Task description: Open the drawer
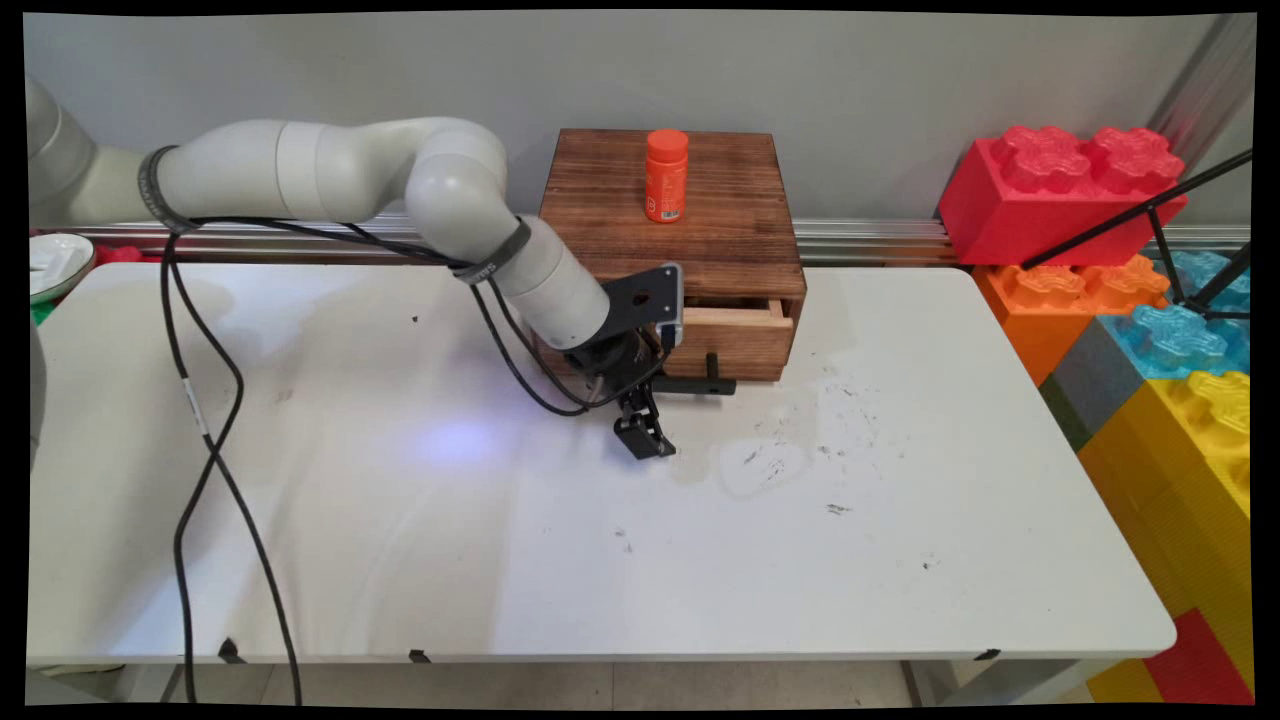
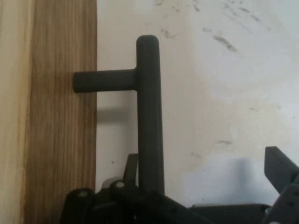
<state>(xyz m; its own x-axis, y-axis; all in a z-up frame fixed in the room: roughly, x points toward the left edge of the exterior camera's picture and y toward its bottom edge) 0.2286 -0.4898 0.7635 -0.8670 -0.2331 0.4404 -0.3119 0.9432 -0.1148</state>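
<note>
- We see the gripper (image 1: pixel 648 432) low at the front of the box (image 1: pixel 672 250), jaws spread wide, holding nothing.
- The drawer (image 1: pixel 735 335) is pulled out slightly; its inside is hidden.
- The handle (image 2: pixel 148 112) runs between the fingers (image 2: pixel 280 163).
- A bottle (image 1: pixel 666 176) stands upright on the box.

Grained wooden drawer (image 2: pixel 60 140), matt black handle (image 2: pixel 149 112), scuffed white table (image 2: pixel 233 93).

white table (image 1: pixel 500 560) with dark scuffs, brown striped-grain wooden box (image 1: pixel 700 225), paler drawer (image 1: pixel 735 335), black handle (image 2: pixel 149 112), orange bottle (image 1: pixel 666 175), black gripper (image 1: pixel 648 432)
</note>
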